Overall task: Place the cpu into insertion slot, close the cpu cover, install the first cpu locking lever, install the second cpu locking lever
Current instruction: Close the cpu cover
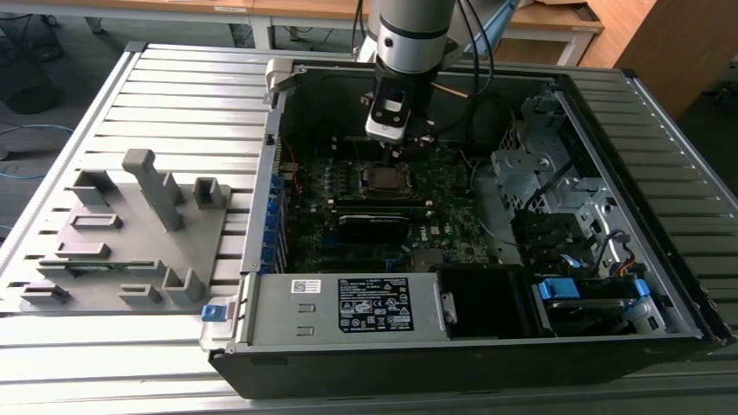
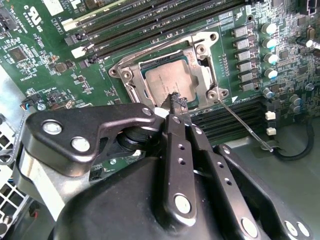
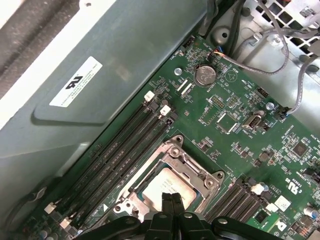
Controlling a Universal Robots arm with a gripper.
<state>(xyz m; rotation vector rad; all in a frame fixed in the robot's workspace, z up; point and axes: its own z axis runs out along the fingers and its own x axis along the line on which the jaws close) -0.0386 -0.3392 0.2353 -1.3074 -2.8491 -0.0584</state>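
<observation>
A robot arm [image 1: 413, 35] reaches down into an open computer case [image 1: 461, 372] lying on a slatted metal desk [image 1: 173, 95]. Its claw [image 2: 176, 101] is pinched narrow, the two fingers pressed together with nothing held between them. The tips sit right at the edge of the cpu [image 2: 161, 82], which lies flat in the insertion slot [image 1: 384, 178] near the middle of the green circuit board [image 3: 235, 95]. The cpu cover [image 3: 194, 169] is down, framing the chip. A thin metal lever [image 2: 245, 125] angles out from one socket corner across the black memory slots [image 3: 120, 160]. A grey plastic fixture [image 1: 127, 233] stands on the desk at the exterior view's left.
</observation>
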